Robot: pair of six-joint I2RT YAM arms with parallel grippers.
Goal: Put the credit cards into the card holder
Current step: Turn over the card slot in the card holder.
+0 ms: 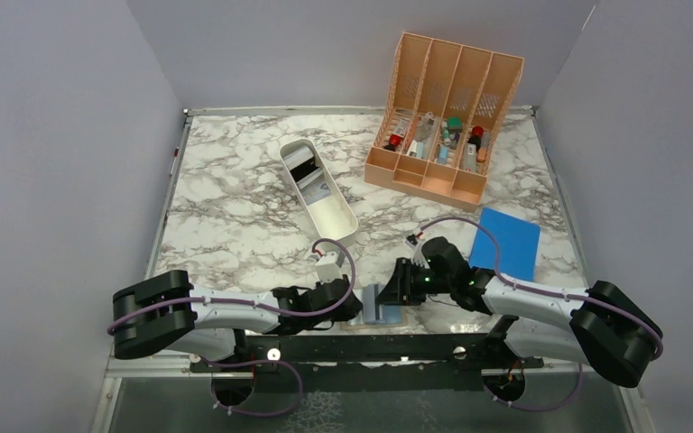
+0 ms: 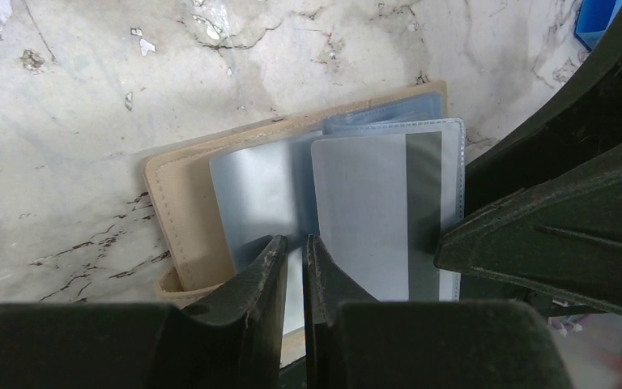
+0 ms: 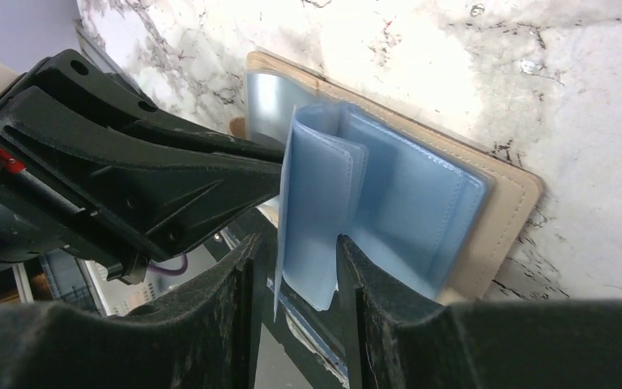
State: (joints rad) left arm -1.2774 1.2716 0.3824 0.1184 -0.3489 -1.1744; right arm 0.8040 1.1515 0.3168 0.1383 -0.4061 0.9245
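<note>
- Card holder (image 1: 381, 304) lies open at the near edge of the table (image 1: 235, 216), between both arms.
- Left gripper (image 2: 294, 259), nearly closed, pinches one sleeve; right gripper (image 3: 296, 267) straddles the lifted sleeves (image 3: 348, 194).
- These look light, floppy and slick, so they are best held by their edges.

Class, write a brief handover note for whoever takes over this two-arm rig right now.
Left gripper: shut on a clear sleeve of the tan folding card holder, lying open.
Right gripper: astride its blue plastic sleeves; grip unclear.
Small thin plastic credit cards lie in the long white oblong tray.
Done: holder opened; one sleeve seems to hold a grey card.
Left: fetch and insert the tray's cards.
</note>
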